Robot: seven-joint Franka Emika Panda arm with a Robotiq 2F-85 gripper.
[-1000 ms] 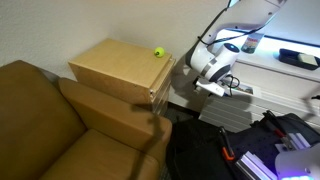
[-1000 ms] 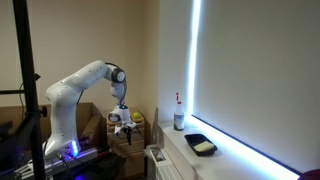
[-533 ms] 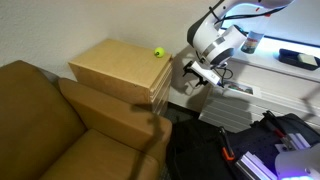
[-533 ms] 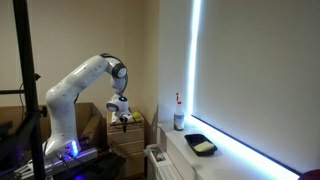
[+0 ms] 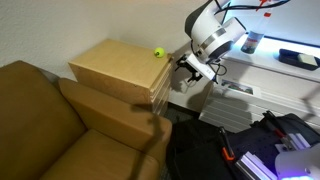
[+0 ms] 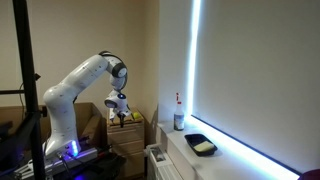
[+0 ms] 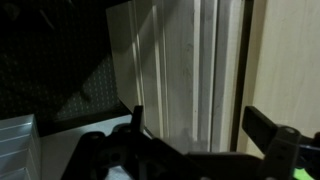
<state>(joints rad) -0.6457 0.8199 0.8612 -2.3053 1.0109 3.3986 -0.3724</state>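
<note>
The wrist view is very dark. The gripper (image 7: 195, 135) is cut off there, and only its two fingers (image 7: 262, 128) show at the bottom. They stand wide apart with nothing between them. Right in front of the hand is the side of the wooden chest (image 5: 115, 68), close by. A small green ball (image 5: 158, 52) sits on top of the chest, near the hand. Well away, on the hand's other side, a black tray (image 6: 192, 138) holds something pale. I cannot tell what.
</note>
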